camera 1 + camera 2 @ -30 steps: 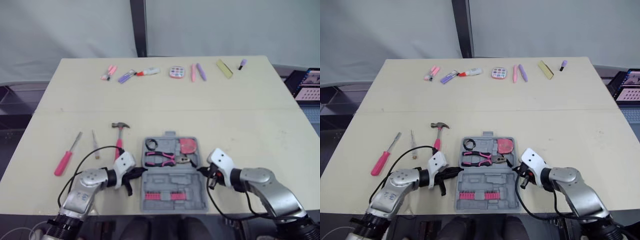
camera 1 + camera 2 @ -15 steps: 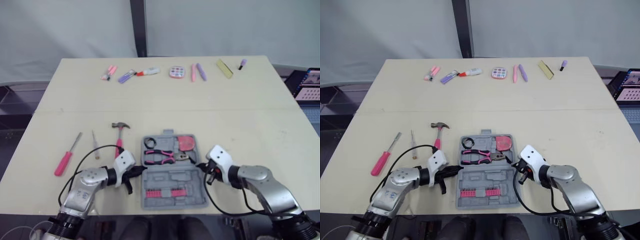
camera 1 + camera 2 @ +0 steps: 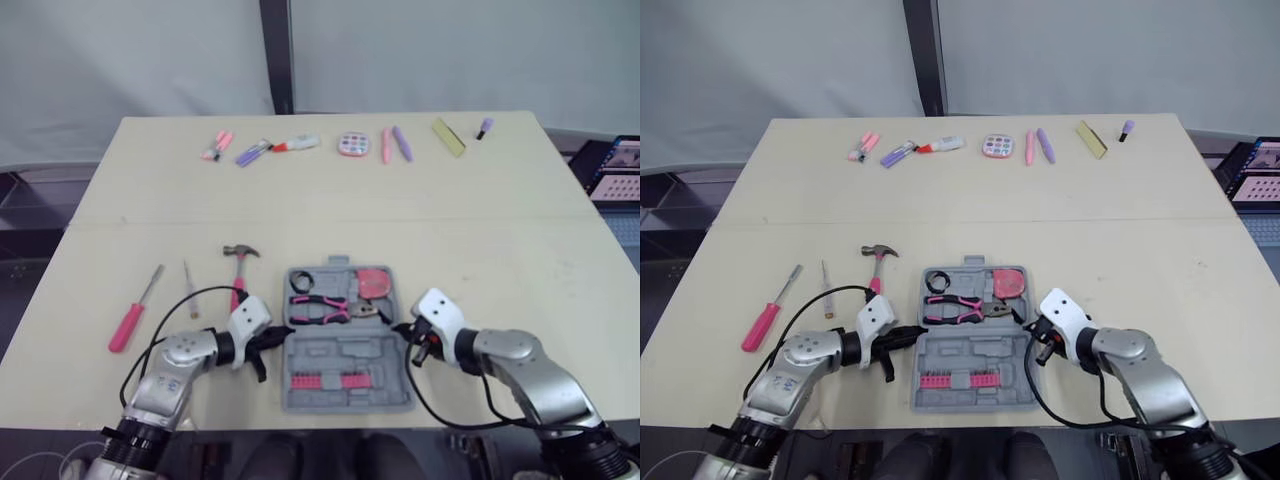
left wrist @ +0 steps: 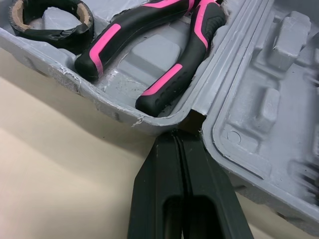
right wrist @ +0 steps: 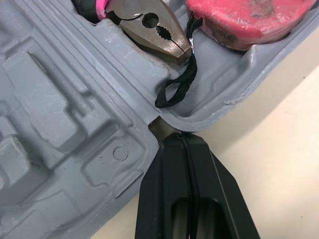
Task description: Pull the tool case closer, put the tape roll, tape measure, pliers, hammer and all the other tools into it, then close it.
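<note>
You have no real grip on the tool case (image 3: 345, 345): the left claw (image 4: 175, 135) and right claw (image 5: 182, 135) are each pinched shut, tip lodged in a hinge notch (image 4: 193, 121) on its own side. A tip could well slip out, and the case would then skew on the bench (image 3: 500, 250). Both forearms lie low, angled inward. The open case sits between them with pliers (image 3: 320, 308), tape roll (image 3: 303, 284) and tape measure (image 3: 375, 284) inside; the hammer (image 3: 238, 268) lies outside, to the left
</note>
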